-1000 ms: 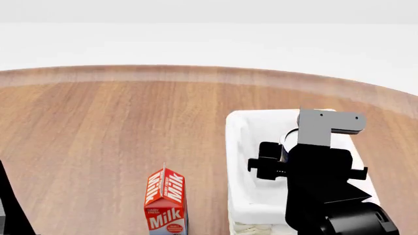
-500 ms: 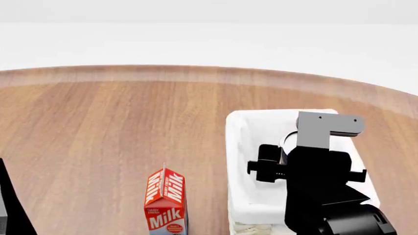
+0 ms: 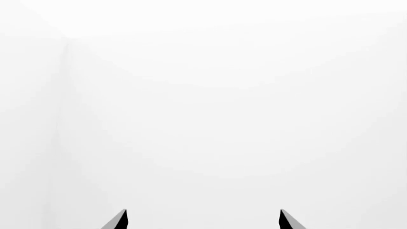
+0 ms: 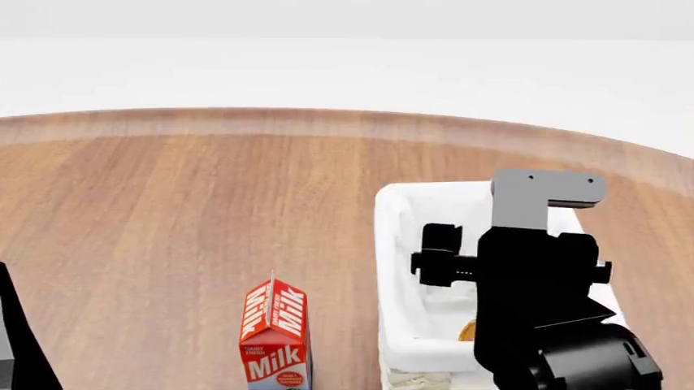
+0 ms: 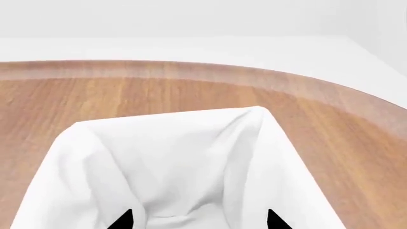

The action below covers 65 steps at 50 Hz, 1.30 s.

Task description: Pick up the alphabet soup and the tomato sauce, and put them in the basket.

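The basket (image 4: 396, 244), cream wicker with a white cloth liner (image 5: 159, 162), stands on the wooden table at the right. My right arm (image 4: 531, 276) hangs over it and hides much of its inside. My right gripper (image 5: 198, 220) is open above the liner, with nothing between its fingertips. A small golden patch (image 4: 466, 331) shows inside the basket beside the arm. It looks like the base of the alphabet soup; the rest of that can is hidden. The tomato sauce is out of view. My left gripper (image 3: 202, 219) is open and faces a blank white wall.
A red and white milk carton (image 4: 275, 333) stands upright just left of the basket near the front. My left arm (image 4: 16, 341) shows at the lower left edge. The table's curved far edge (image 4: 347, 114) runs across the back.
A pale round lid beside my right wrist a second ago is gone from there. A golden patch now shows lower in the basket. The right arm has shifted slightly.
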Tool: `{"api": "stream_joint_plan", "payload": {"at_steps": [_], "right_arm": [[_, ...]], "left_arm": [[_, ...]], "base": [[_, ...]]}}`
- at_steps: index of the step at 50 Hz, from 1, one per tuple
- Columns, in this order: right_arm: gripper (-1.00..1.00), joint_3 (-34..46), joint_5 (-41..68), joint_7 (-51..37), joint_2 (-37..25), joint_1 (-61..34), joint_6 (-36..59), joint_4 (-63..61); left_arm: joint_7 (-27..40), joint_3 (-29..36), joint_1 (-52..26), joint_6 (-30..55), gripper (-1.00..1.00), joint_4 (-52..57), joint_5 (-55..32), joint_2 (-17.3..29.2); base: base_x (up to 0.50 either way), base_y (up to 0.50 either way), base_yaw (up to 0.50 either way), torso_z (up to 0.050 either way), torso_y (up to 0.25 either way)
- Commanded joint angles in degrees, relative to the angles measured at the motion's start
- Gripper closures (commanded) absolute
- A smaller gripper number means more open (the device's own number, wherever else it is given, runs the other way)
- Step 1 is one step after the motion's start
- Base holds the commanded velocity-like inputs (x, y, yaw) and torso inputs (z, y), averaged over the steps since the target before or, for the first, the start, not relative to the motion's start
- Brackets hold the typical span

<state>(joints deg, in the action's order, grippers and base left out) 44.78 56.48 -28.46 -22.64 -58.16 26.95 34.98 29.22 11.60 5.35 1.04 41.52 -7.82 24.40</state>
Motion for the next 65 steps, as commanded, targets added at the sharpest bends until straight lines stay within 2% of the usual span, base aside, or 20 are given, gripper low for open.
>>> {"api": "stream_joint_plan", "payload": {"at_steps": [1, 10, 28, 36, 55, 61, 62, 65], "right_arm": [[-1.0, -0.4, 0.4, -1.2, -1.9, -3.1, 2.3, -6.6], [-1.0, -0.5, 3.4, -2.6, -6.1, -10.6, 10.5, -18.9], [-1.0, -1.3, 11.4, -2.2, -14.4, -14.7, 20.8, -35.5], [-1.0, -0.8, 17.0, -3.2, -16.9, -12.7, 24.5, -46.6], [-1.0, -1.1, 33.0, -10.6, -20.3, -8.1, 28.7, -64.1], [-1.0, 0.1, 34.7, -11.7, -21.3, -7.0, 29.9, -68.9], [-1.0, 0.6, 32.1, -11.2, -21.9, -4.1, 28.7, -70.6], [-1.0, 0.4, 36.7, -13.4, -22.1, -6.6, 30.1, -71.1]], "left_arm": [[0.1, 0.2, -0.1, 0.1, -1.0, 0.0, 0.1, 0.1], [0.2, 0.2, -0.3, 0.3, -1.0, 0.2, -0.2, 0.2], [0.4, 0.9, -0.9, 1.7, -1.0, 1.1, 0.1, 0.4], [0.4, 1.3, -0.8, 1.3, -1.0, 0.7, 0.4, 0.4], [0.6, 1.3, -0.8, 1.2, -1.0, 0.6, 0.2, 0.6], [0.7, 1.7, -0.7, 0.9, -1.0, 0.2, 0.5, 0.5], [0.7, 1.7, -0.7, 1.2, -1.0, 0.4, 0.4, 0.5], [0.8, 1.8, -0.8, 1.4, -1.0, 0.6, 0.4, 0.6]], "base": [[0.0, 0.0, 0.0, 0.0, 0.0], [0.0, 0.0, 0.0, 0.0, 0.0], [0.0, 0.0, 0.0, 0.0, 0.0], [0.0, 0.0, 0.0, 0.0, 0.0], [0.0, 0.0, 0.0, 0.0, 0.0], [0.0, 0.0, 0.0, 0.0, 0.0], [0.0, 0.0, 0.0, 0.0, 0.0], [0.0, 0.0, 0.0, 0.0, 0.0]]}}
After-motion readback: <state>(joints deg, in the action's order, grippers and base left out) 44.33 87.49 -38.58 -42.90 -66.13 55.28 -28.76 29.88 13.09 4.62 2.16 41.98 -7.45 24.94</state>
